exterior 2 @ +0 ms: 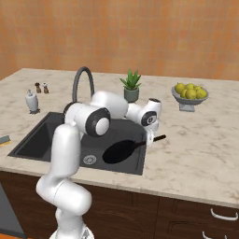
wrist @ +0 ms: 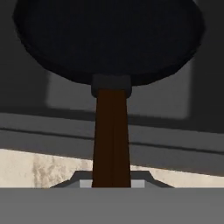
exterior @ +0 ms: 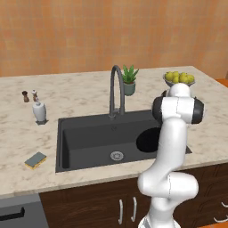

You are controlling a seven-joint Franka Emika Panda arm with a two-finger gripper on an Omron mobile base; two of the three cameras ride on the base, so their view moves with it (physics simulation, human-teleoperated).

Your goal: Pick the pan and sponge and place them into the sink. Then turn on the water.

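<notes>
Your pincer was clamped on the pan's handle, with the pan reaching out ahead of it over the right part of the sink. Below and beyond it sat the drain. Well off to its left, past the sink, lay the sponge on the counter.

Evenly and softly lit, rendered, with no glare. Slightly soft throughout, coarse and blocky in the hand view. Faint shadow beneath the pan at centre frame; dim inside the sink.
</notes>
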